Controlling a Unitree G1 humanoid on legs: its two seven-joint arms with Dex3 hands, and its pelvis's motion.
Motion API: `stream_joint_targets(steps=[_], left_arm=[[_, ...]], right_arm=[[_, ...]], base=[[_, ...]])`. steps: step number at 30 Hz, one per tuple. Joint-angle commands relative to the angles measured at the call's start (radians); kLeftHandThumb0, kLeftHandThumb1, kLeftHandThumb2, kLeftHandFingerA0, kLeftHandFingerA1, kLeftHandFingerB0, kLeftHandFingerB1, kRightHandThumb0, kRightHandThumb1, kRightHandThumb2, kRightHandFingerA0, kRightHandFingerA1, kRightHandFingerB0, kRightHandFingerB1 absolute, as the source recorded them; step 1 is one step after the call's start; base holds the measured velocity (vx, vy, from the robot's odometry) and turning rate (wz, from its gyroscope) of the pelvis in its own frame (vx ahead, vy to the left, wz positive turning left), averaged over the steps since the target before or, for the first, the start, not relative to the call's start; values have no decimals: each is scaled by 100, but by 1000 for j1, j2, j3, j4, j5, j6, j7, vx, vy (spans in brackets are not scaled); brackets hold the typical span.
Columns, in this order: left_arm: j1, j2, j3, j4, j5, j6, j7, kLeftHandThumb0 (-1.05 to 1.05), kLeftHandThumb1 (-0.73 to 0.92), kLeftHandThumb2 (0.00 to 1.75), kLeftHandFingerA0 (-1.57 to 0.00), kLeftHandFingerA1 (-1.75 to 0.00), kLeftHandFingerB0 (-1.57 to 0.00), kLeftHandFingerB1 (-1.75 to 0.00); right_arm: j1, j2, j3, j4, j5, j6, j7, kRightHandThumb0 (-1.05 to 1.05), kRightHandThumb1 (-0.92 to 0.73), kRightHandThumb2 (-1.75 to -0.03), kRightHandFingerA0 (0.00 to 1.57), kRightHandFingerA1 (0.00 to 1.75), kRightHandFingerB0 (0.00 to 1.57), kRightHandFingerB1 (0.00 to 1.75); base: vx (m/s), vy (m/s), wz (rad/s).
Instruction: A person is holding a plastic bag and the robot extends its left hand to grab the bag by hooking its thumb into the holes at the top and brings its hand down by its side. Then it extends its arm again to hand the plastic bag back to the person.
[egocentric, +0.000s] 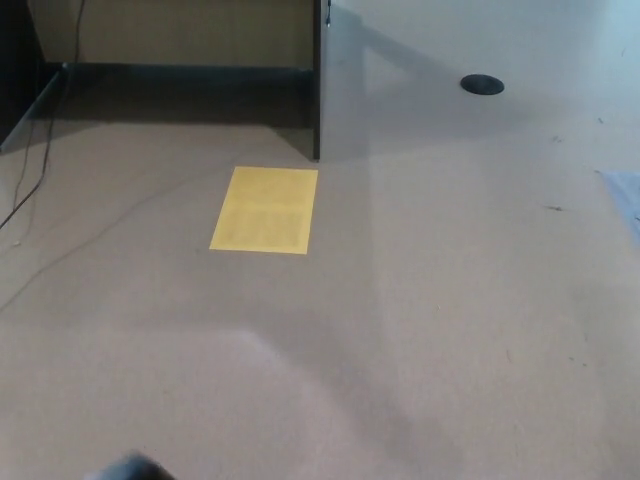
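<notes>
Only a small dark, blurred sliver (135, 468) shows at the bottom left edge of the head view. It looks like the top of the black plastic bag, with a pale grey bit beside it. The rest of the bag is below the picture. Neither of my hands shows, and no person is in view.
A yellow sheet (264, 209) lies on the tan floor (450, 300). A dark vertical panel edge (316, 80) stands behind it, with a dark baseboard along the wall. A black round disc (482, 84) sits far right. A thin cable (30, 180) runs at the left.
</notes>
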Motion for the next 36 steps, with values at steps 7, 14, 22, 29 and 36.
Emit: stream_joint_targets(steps=[7, 14, 22, 29, 36], left_arm=[[-61, 23, -190, 169, 79, 7, 252, -14, 70, 79, -85, -170, -75, -134], [-27, -1, -278, 152, 82, -2, 310, -2, 67, 83, -87, -168, -76, -143], [-62, 30, -285, 77, 42, 21, 289, -13, 74, 75, -85, -162, -82, -116], [-164, 92, -224, -30, 13, 28, 249, -7, 75, 78, -84, -165, -75, -128], [-307, 104, -140, -268, -58, 85, 77, -5, 73, 72, -88, -168, -80, -122]], right_arm=[[-17, -12, 3, -18, -2, 21, 3, -30, -67, -61, 79, 58, 58, 41], [-13, -18, 12, -31, -5, 17, 10, -29, -67, -60, 81, 67, 60, 41], [-27, -22, 19, -31, -7, 22, 7, -29, -67, -60, 84, 69, 64, 43], [-35, -27, 13, -34, 2, 17, 18, -30, -67, -60, 81, 71, 64, 43], [-30, -25, 6, -37, 11, 14, 28, -33, -65, -61, 81, 77, 61, 43]], base=[[0, 0, 0], [0, 0, 0], [0, 0, 0], [0, 0, 0], [0, 0, 0]])
